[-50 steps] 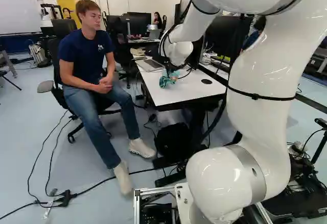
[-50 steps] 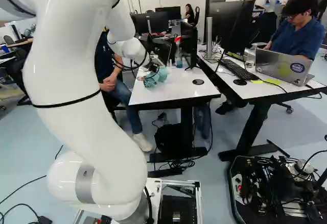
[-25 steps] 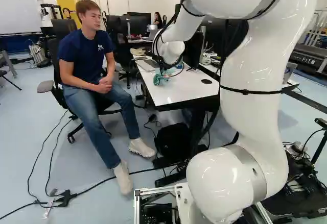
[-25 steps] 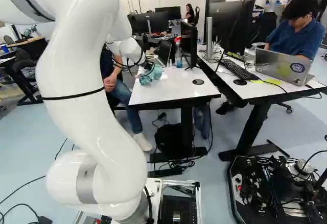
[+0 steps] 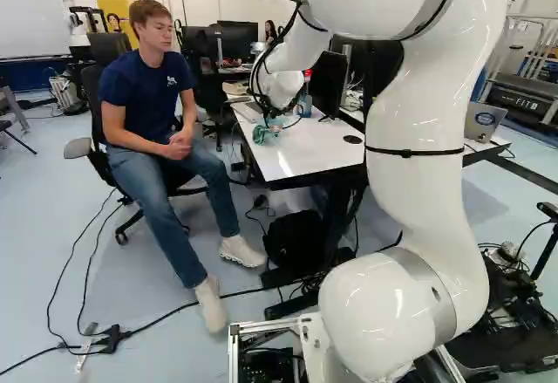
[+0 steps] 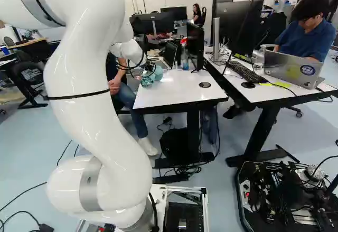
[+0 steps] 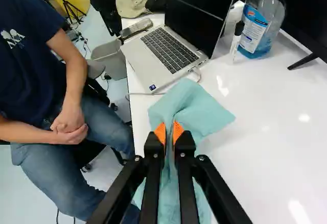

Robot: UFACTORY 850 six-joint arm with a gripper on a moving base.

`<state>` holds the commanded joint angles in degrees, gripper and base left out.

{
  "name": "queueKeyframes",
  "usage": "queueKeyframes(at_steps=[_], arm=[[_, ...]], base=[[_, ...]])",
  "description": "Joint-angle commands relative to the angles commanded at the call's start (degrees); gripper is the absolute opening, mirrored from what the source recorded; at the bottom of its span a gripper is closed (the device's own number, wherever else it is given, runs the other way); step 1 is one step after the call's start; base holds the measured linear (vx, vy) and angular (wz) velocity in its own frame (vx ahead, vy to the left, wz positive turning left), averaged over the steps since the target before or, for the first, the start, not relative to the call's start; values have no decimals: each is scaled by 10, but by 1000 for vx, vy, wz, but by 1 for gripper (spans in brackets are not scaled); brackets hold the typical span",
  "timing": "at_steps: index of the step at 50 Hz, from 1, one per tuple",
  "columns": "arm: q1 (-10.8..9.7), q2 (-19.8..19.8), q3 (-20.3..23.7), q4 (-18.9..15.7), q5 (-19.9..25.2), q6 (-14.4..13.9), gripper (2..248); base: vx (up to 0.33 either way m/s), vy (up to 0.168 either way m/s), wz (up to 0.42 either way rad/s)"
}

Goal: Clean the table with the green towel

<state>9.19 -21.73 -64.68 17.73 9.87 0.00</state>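
The green towel point(image 7: 190, 106) is matt, creased cloth; the tabletop point(image 7: 255, 132) is smooth and glossy. At the gripper's point(image 6: 150, 72) twelve o'clock, the laptop point(image 7: 140, 60) looks like matt metal; at one o'clock, the spray bottle point(image 7: 271, 22) is clear, shiny plastic.

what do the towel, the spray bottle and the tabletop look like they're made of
Towel: soft matte cloth, perhaps microfibre; it bunches into folds between the jaws.

Spray bottle: clear, glossy, probably plastic; blue liquid shows through its wall.

Tabletop: smooth, glossy white, likely laminate or coated board, since it throws back bright light spots; the core isn't visible.
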Motion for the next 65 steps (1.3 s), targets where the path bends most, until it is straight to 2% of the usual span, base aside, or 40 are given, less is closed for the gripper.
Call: queueKeyframes(at_steps=[4, 5, 9, 10, 14, 15, 20, 21, 25, 26, 30, 31, 65], arm=[[0, 0, 0, 0, 0, 0, 44], [0, 0, 0, 0, 0, 0, 76], [0, 0, 0, 0, 0, 0, 76], [0, 0, 0, 0, 0, 0, 112], [0, 0, 0, 0, 0, 0, 112], [0, 0, 0, 0, 0, 0, 150], [0, 0, 0, 0, 0, 0, 150], [0, 0, 0, 0, 0, 0, 187], [0, 0, 0, 0, 0, 0, 187], [0, 0, 0, 0, 0, 0, 225], [0, 0, 0, 0, 0, 0, 225], [0, 0, 0, 0, 0, 0, 247], [-1, 8, 11, -2, 5, 0, 247]], base=[[0, 0, 0], [0, 0, 0], [0, 0, 0], [0, 0, 0], [0, 0, 0], [0, 0, 0], [0, 0, 0], [0, 0, 0], [0, 0, 0], [0, 0, 0], [0, 0, 0], [0, 0, 0], [0, 0, 0]])
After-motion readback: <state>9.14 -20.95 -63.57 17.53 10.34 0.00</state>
